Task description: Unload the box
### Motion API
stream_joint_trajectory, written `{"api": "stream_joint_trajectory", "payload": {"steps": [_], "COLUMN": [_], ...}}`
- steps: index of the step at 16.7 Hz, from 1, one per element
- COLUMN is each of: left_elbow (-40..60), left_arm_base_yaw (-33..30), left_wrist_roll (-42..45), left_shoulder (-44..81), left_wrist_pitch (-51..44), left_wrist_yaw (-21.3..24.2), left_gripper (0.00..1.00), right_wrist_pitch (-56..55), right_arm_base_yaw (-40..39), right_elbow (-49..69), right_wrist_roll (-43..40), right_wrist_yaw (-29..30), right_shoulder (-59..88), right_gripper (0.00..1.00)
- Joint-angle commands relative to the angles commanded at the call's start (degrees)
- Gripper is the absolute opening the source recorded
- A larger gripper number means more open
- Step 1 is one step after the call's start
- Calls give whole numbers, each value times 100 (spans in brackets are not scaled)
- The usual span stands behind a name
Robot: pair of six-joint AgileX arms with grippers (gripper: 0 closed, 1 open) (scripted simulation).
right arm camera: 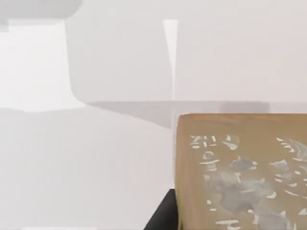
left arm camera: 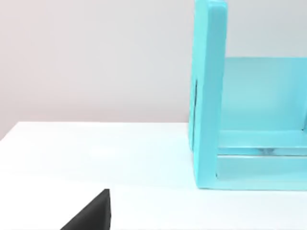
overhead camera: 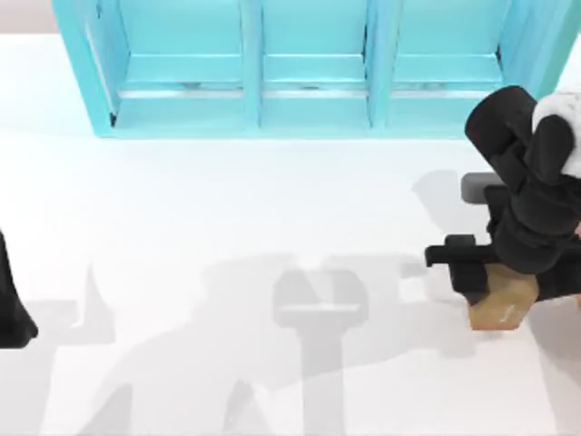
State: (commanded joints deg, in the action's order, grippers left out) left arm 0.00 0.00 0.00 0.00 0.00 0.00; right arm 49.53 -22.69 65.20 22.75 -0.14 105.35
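White table (overhead camera: 227, 236), turquoise shelf (overhead camera: 309, 64) along the frame's top; at right my right gripper (overhead camera: 481, 282) covers a golden-brown carton (overhead camera: 502, 304) (grip unclear). Left arm (overhead camera: 11, 304) parked, cropped at left edge.

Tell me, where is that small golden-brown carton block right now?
The small golden-brown carton block sits at the table's right side in the top view, tucked under the right arm's tool, well in front of the turquoise three-bay shelf.

Bright, even light washes the white table (overhead camera: 227, 209) nearly featureless. Soft grey arm shadows spread toward six o'clock in the top view. Edges look softly blurred; faint glare streaks the turquoise shelf (overhead camera: 309, 91).
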Motion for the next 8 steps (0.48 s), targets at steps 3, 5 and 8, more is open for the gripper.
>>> {"api": "stream_joint_trajectory", "payload": {"steps": [3, 5, 8], "left_elbow": [0, 0, 0], "left_arm_base_yaw": [0, 0, 0], "left_wrist_roll": [0, 0, 0], "left_shoulder": [0, 0, 0], "left_wrist_pitch": [0, 0, 0], "left_wrist_yaw": [0, 0, 0], "left_gripper": [100, 100, 100], "right_wrist_pitch": [-101, -101, -101], "right_arm_base_yaw": [38, 38, 38], "right_elbow": [-81, -81, -81], "right_wrist_roll": [13, 13, 13], "right_wrist_yaw": [22, 22, 22], "right_shoulder": [40, 40, 40], "right_gripper": [0, 0, 23]}}
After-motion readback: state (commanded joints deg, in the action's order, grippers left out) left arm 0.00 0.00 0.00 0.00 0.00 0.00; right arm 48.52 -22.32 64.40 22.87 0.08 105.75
